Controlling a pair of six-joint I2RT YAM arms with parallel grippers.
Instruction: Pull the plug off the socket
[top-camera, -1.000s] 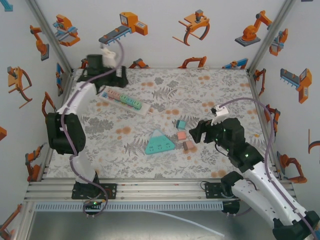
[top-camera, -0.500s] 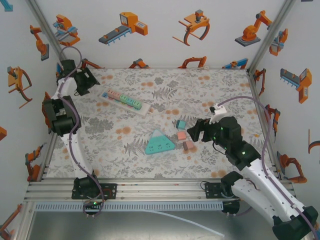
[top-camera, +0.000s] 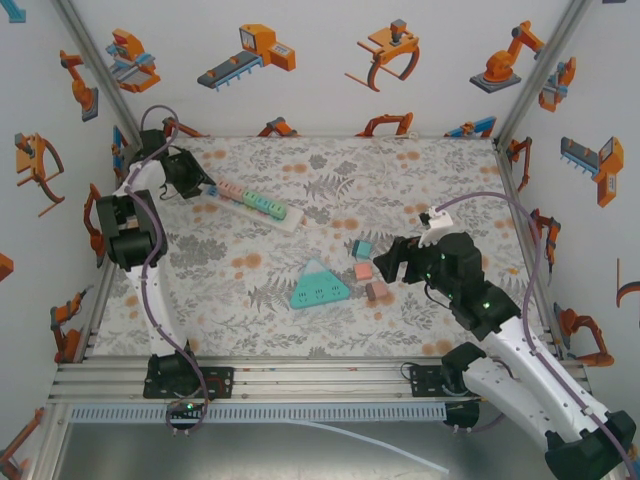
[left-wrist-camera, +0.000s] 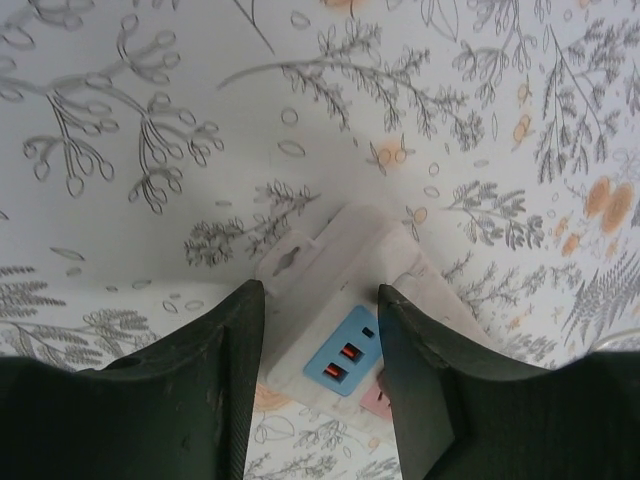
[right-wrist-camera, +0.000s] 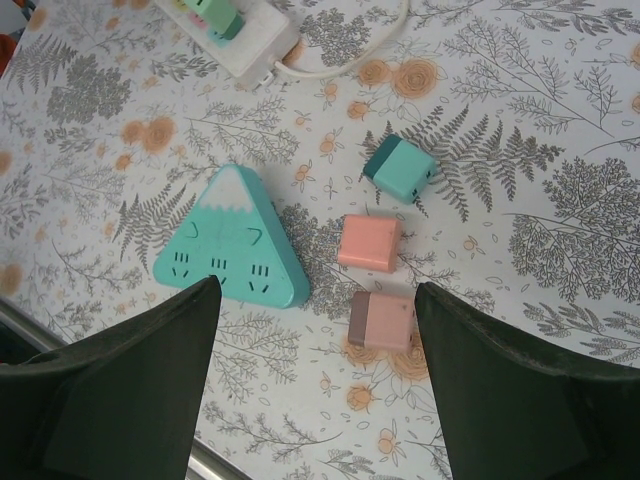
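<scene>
Nearest the bases, the right gripper hung over the near-right part of the worktop, its fingers spread wide with nothing between them. Beneath it lay a triangular teal socket and three loose pieces: a teal cube, a pink cube and a brown-and-pink cube. None of them was plugged into anything. The risk here was a wrong target, since a descent from that spot would likely have met one of these loose pieces and done nothing for the task.

The real work sat toward the far-left corner. There the power strip lay aslant, with pink, green and teal plugs seated in a row along it. The left gripper bracketed the strip's far-left end, one finger on each side by its blue module. Whether the pads already pressed the casing could not be told. With a loose hold, or one only on the corner, a pull on a plug would probably lift or swing the whole strip. The plugs stood close together, so wide fingers might catch two at once. The white cable off the strip's other end could also snag.
</scene>
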